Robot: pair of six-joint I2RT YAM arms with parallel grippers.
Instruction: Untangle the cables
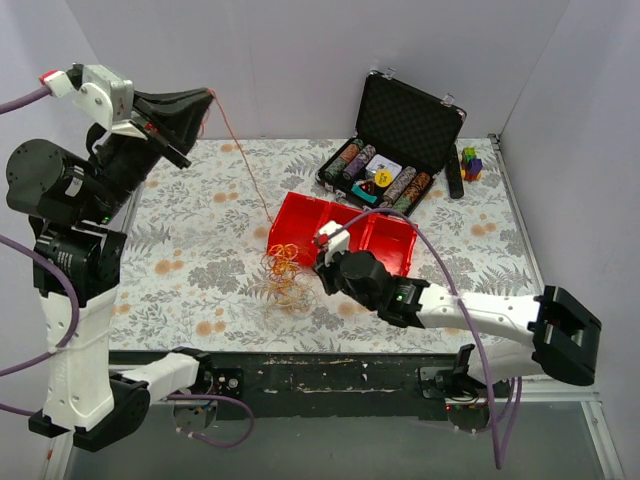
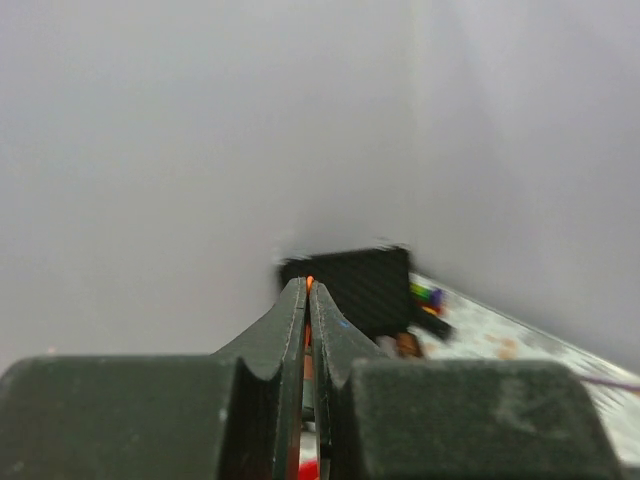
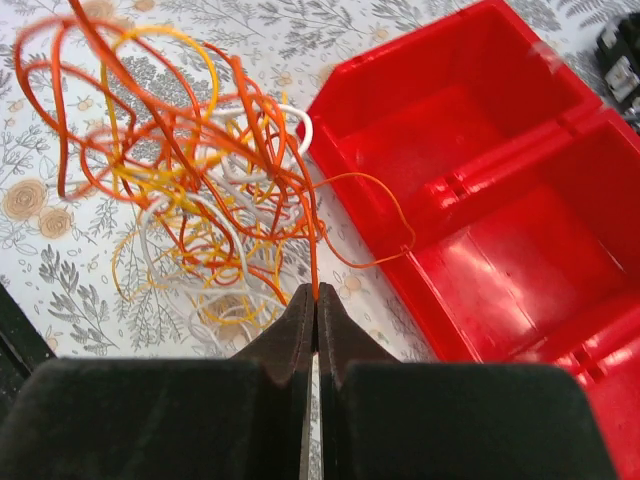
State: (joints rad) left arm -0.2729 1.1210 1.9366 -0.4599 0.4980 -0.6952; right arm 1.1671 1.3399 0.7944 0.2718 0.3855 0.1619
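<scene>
A tangle of thin orange, yellow and white cables point(image 1: 283, 275) lies on the floral cloth just left of the red tray; it fills the upper left of the right wrist view point(image 3: 190, 170). My left gripper point(image 1: 207, 93) is raised high at the back left, shut on one orange strand point(image 1: 240, 160) that stretches taut down to the tangle; the strand's tip shows between its tips point(image 2: 308, 285). My right gripper point(image 1: 318, 262) is low at the tangle's right edge, shut on an orange strand point(image 3: 312, 250) that rises from its tips point(image 3: 315, 292).
A red tray point(image 1: 345, 230) with compartments stands right of the tangle, also in the right wrist view point(image 3: 500, 200). An open black case point(image 1: 395, 150) with poker chips sits at the back right, with a black remote point(image 1: 455, 172) and coloured blocks point(image 1: 470, 163) beside it.
</scene>
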